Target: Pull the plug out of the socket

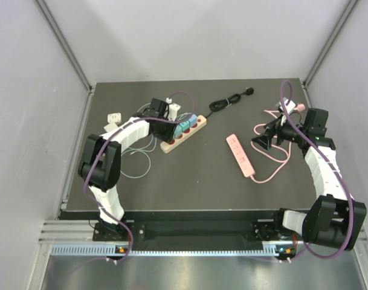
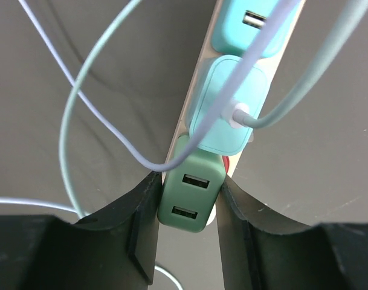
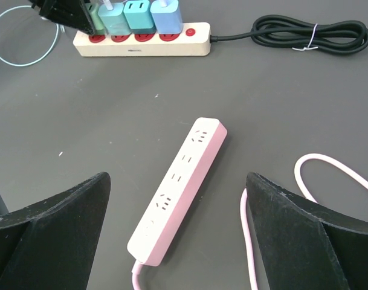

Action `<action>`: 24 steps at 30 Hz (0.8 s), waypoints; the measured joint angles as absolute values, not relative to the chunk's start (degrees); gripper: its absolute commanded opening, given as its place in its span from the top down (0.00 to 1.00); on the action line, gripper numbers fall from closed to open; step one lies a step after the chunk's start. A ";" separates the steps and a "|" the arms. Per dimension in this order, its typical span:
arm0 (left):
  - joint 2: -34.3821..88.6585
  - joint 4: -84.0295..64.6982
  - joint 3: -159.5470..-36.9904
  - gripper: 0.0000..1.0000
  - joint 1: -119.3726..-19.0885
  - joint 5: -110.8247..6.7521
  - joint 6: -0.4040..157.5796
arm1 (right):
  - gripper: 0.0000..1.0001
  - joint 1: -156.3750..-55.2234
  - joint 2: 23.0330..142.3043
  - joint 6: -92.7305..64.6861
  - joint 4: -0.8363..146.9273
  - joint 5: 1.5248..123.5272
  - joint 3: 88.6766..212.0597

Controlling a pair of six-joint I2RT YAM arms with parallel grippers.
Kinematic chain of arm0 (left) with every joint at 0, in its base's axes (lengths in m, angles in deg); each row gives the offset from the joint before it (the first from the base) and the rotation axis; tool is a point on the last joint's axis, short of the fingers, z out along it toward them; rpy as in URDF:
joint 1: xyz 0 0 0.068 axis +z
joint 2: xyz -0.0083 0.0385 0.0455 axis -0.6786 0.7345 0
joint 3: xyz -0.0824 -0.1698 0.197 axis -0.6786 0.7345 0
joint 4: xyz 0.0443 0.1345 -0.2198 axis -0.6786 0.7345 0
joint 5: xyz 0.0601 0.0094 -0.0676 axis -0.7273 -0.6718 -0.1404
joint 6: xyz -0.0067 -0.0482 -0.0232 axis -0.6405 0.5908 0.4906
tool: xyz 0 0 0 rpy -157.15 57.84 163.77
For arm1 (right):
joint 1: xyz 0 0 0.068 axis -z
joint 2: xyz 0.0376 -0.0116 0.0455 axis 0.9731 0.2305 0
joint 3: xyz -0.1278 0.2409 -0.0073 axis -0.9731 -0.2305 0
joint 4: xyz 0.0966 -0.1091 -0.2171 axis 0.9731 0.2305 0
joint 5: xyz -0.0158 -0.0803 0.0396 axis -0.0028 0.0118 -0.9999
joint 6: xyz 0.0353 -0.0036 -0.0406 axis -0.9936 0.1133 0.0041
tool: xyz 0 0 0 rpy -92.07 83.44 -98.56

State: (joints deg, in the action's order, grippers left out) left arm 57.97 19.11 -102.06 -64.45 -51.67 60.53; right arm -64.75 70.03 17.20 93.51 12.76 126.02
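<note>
plug: green USB charger [image 2: 190, 196], two USB ports facing the left wrist camera, seated in the end socket of the beige power strip [image 3: 141, 45]
plug place: back-left part of the table [image 1: 190, 181], at the strip's end nearer the left edge
left gripper [image 2: 190, 181]: clamped on the green USB charger, one finger pressed against each side
strip neighbours: teal charger [image 2: 223, 106] touching the green one, pale cable plugged into it; second teal charger [image 2: 250, 24] next; blue charger [image 3: 167, 15] after that
strip lie: flat, diagonal, black cord leaving the far end
black cord coil [image 3: 310, 33]: bundled, near the back edge
thin cables [image 2: 66, 121]: loose loops on the table left of the strip
right gripper [image 3: 177, 179]: fingers wide apart, holding nothing, above the pink power strip [image 1: 240, 155]
pink power strip: flat, right of centre, well apart from the beige strip
white adapter [image 1: 114, 118]: near the left edge
</note>
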 measured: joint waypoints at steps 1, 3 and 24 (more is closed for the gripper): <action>57.51 18.57 -101.32 0.96 -64.97 -52.31 61.27 | 0.07 -64.75 70.05 17.20 93.51 12.65 126.02; 56.55 17.41 -99.83 1.00 -65.91 -53.14 62.93 | 0.07 -64.75 70.14 17.20 93.51 12.54 126.00; 45.38 2.79 -82.76 1.00 -68.66 -42.21 90.71 | 0.00 -80.31 86.16 -5.08 78.17 9.31 120.01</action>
State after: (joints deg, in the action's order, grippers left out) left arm 45.38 2.79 -82.76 -68.66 -42.21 90.71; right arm -80.31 86.16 -5.08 78.17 9.31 120.01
